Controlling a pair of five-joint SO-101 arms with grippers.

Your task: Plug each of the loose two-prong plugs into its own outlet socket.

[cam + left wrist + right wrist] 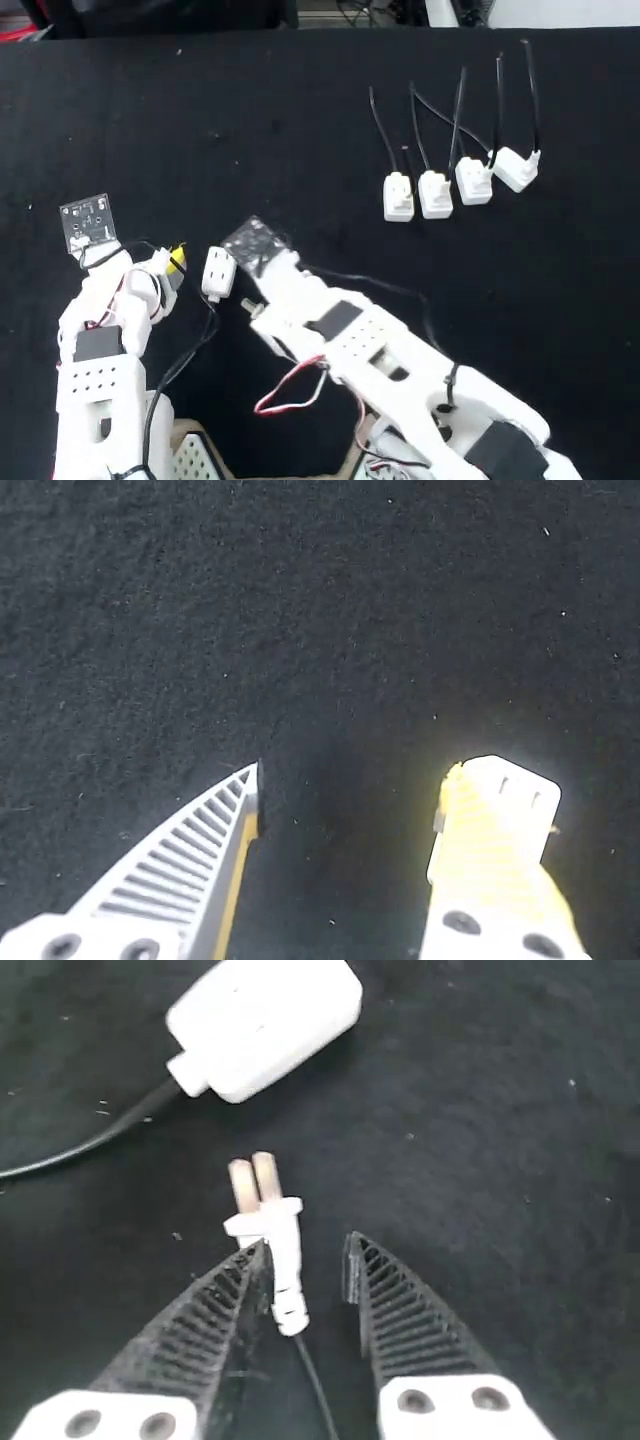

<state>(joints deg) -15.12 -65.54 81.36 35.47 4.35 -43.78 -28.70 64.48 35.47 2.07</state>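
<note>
Our right gripper [307,1243] sits open around the 2-prong plug [268,1218], not clamped. The plug lies on the black tabletop [500,1110], prongs aimed at the white outlet socket [265,1022] nearby, prob. lined up for insertion. Our left gripper [355,780]: open too, holding nothing.

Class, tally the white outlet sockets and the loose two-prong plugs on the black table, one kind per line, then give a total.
White outlet sockets: 5
Loose two-prong plugs: 1
Total: 6
</note>
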